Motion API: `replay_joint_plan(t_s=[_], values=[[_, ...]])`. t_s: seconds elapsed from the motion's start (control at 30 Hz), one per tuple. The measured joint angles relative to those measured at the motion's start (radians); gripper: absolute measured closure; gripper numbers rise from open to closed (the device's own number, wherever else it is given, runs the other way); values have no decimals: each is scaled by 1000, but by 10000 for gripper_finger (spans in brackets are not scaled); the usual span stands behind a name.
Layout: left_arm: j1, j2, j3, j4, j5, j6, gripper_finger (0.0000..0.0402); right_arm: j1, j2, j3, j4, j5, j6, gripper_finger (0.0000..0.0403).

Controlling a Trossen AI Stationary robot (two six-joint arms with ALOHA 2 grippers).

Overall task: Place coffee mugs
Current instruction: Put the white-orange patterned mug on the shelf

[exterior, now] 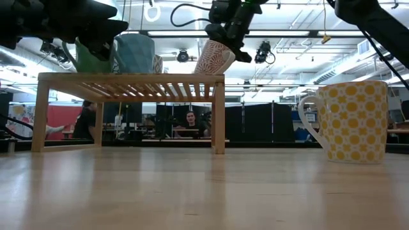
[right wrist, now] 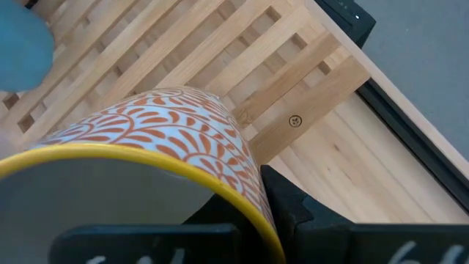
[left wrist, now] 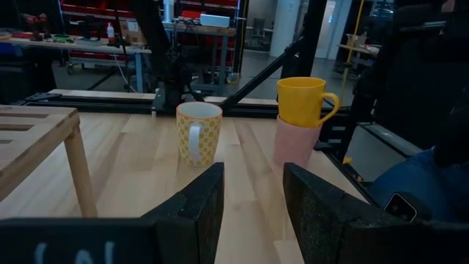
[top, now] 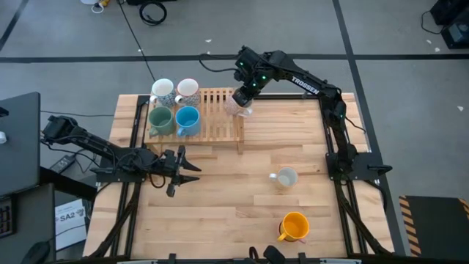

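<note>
From above, the right gripper (top: 242,100) hung at the right-hand end of the slatted wooden rack (top: 216,117), its jaws clamped on the rim of an orange-patterned mug (top: 240,105). Only the low view showed that this mug (exterior: 215,57) was tilted, its base at the level of the rack top; whether it touched the slats I could not tell. The right wrist view added the mug's yellow rim and orange leaf pattern (right wrist: 161,139), with the rack slats (right wrist: 220,59) below it.

Four mugs stood on the rack's left end: a speckled white mug (top: 162,92), a white mug (top: 187,90), a green mug (top: 160,119) and a blue mug (top: 187,119). In the low view only the green and blue ones and a sliver of a patterned one showed behind a dark arm.

The left gripper (top: 183,166) was raised over the worktop (top: 220,213) in front of the rack, its jaws partly open and holding nothing. Its wrist view showed a yellow-dotted mug (left wrist: 198,132) standing on the wood, and an orange mug (left wrist: 304,100) stacked in a pink mug (left wrist: 296,143); from above, the pink one was hidden under the orange.
</note>
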Motion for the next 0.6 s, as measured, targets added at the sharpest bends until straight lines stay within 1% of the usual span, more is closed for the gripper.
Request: replay_joint_plan(t_s=[0.6], values=[[0, 0, 0, 0, 0, 0, 253, 16, 0, 0, -17, 9, -2, 372]])
